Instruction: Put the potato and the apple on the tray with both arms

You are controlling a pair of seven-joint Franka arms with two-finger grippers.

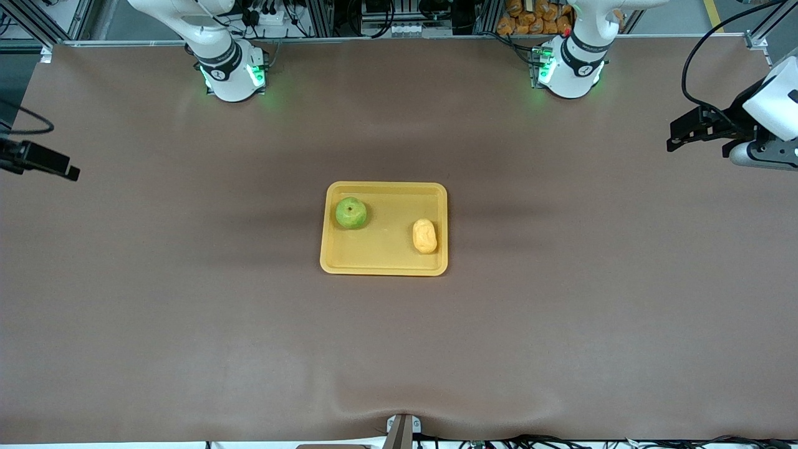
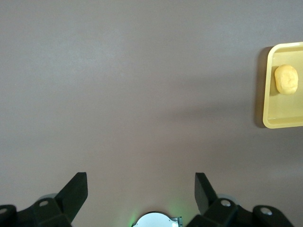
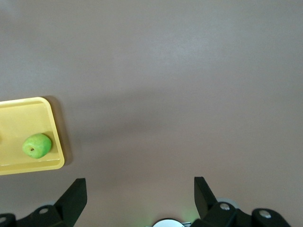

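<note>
The yellow-orange tray (image 1: 385, 269) lies at the middle of the table. The green apple (image 1: 351, 212) sits in it at the end toward the right arm. The tan potato (image 1: 424, 236) lies in it at the end toward the left arm. My left gripper (image 2: 139, 189) is open and empty, high over bare table at the left arm's end (image 1: 682, 134). Its view shows the potato (image 2: 286, 79) on the tray (image 2: 284, 122). My right gripper (image 3: 139, 194) is open and empty, high over the right arm's end (image 1: 59, 167). Its view shows the apple (image 3: 37, 145) on the tray (image 3: 23, 168).
A brown mat (image 1: 187, 299) covers the whole table. The two arm bases (image 1: 232, 75) (image 1: 568, 68) stand along its edge farthest from the front camera. A small bracket (image 1: 402, 430) sits at the table's nearest edge.
</note>
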